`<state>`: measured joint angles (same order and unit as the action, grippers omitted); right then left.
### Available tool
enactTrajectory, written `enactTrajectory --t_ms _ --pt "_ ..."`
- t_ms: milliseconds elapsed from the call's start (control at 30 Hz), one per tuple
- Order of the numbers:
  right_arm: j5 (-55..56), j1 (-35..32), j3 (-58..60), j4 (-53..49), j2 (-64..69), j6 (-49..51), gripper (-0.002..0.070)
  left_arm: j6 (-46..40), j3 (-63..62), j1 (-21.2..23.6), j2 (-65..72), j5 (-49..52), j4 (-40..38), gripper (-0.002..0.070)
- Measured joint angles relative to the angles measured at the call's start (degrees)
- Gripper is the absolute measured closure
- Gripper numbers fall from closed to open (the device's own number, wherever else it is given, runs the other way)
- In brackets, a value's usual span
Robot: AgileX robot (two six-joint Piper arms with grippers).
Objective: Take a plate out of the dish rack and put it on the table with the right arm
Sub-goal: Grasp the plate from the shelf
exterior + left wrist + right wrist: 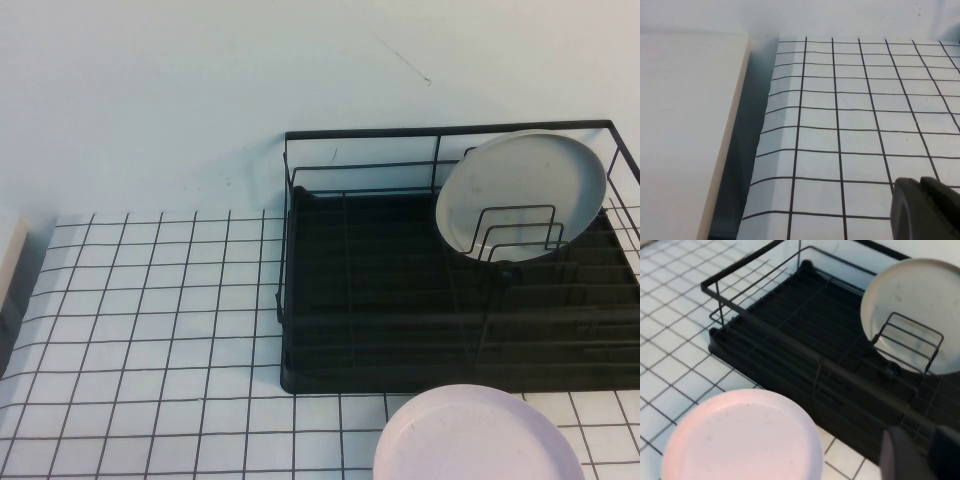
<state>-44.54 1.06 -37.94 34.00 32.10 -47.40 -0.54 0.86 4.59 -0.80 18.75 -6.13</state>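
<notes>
The pale grey plate [520, 175] leans upright at the back right of the black dish rack [400, 300], behind upright wire loops; it also shows in the right wrist view [915, 295] with the rack [790, 330]. My right gripper [922, 455] is open and empty, above the rack's front edge, well short of the grey plate. My left gripper [922, 200] is shut and empty over the gridded table [855, 125]. Neither arm shows in the high view.
A pale pink-lavender plate [478, 440] lies flat on the table [150, 330] just in front of the rack, also in the right wrist view [740, 440]. A white block [10, 260] stands at the table's left edge, large in the left wrist view [685, 125].
</notes>
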Motion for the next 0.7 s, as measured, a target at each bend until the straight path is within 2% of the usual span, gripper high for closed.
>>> enactTrajectory --t_ms 100,167,233,267,400,700 --pt "-2.33 0.0 -6.27 -0.1 7.4 -5.67 0.0412 0.0 0.0 0.0 0.0 0.0 0.0 0.0677" --pt "-2.57 0.0 -9.59 0.2 11.93 -10.57 0.0253 0.0 0.0 0.0 0.0 0.0 0.0 0.0677" --pt "-2.43 0.0 -12.21 0.4 15.85 -15.03 0.016 0.0 0.0 0.0 0.0 0.0 0.0 0.0677" --pt "-2.02 0.0 -13.32 0.65 18.03 -16.74 0.0135 0.0 0.0 0.0 0.0 0.0 0.0 0.0677" --pt "1.19 0.0 -18.87 0.83 26.64 -21.31 0.0086 0.0 0.0 0.0 0.0 0.0 0.0 0.0677" --pt "3.44 0.0 -29.71 1.04 39.32 -23.55 0.0077 0.0 0.0 0.0 0.0 0.0 0.0 0.0677"
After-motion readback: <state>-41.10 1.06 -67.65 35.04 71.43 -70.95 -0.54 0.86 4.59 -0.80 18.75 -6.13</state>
